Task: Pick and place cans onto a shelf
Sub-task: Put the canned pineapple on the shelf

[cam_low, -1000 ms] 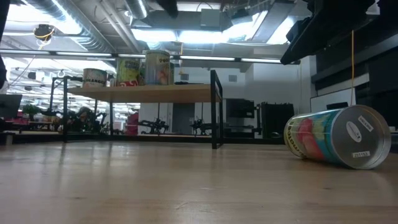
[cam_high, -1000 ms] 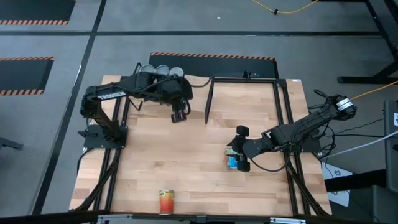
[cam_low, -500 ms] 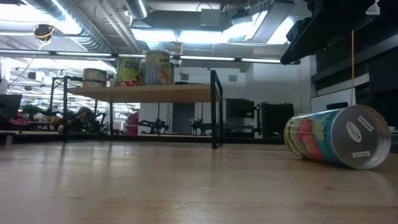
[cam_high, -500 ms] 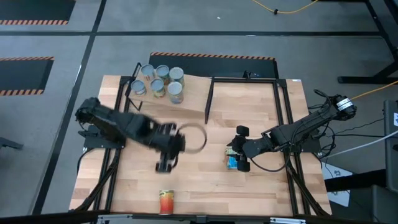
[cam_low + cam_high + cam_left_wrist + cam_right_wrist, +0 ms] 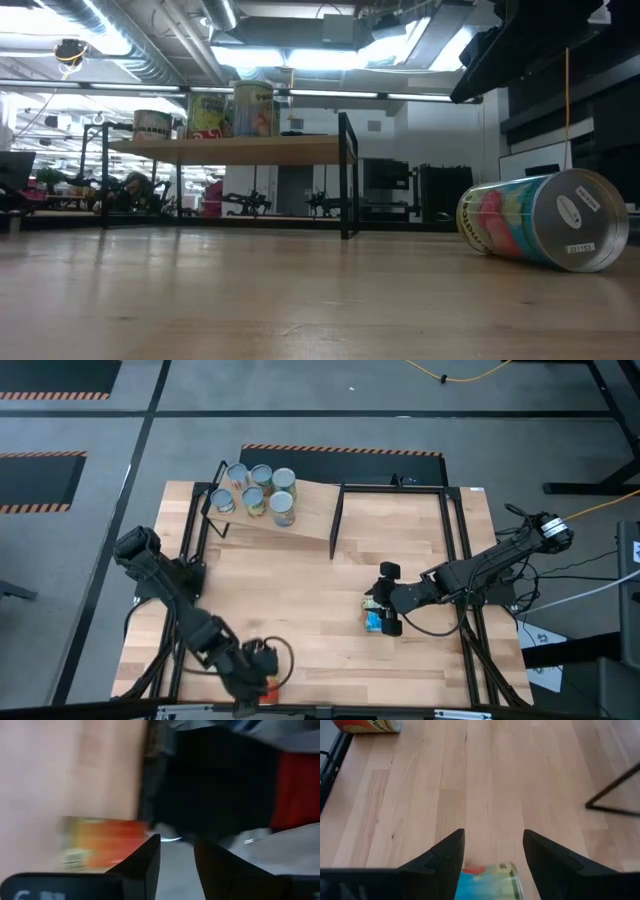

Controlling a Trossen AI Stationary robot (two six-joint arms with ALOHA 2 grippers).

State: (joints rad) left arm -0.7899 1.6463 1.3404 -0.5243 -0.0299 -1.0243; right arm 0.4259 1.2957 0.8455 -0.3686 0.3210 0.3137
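Observation:
Several cans (image 5: 256, 490) stand upright on the far left part of the tilted plywood shelf (image 5: 312, 512), also in the low view (image 5: 235, 112). A blue can (image 5: 374, 620) lies on its side on the table. My right gripper (image 5: 388, 600) hangs open just above it, with the can (image 5: 490, 879) below its spread fingers and apart from them. A red-orange can (image 5: 269, 695) lies near the table's near edge. My left gripper (image 5: 258, 668) is open right over it, and in the left wrist view the can (image 5: 107, 842) lies beside the fingers, not between them.
The shelf's black frame and upright divider (image 5: 336, 520) stand at the far middle of the table. Black rails (image 5: 465, 590) run along both sides of the table. Bare wooden tabletop (image 5: 300, 600) lies between the two lying cans. The blue can shows large in the low view (image 5: 540, 220).
My left gripper has swung quickly from the shelf's cans at the far left, across the table, to the near edge, and ends over the red-orange can. The cans on the shelf stay standing. My right arm has kept still.

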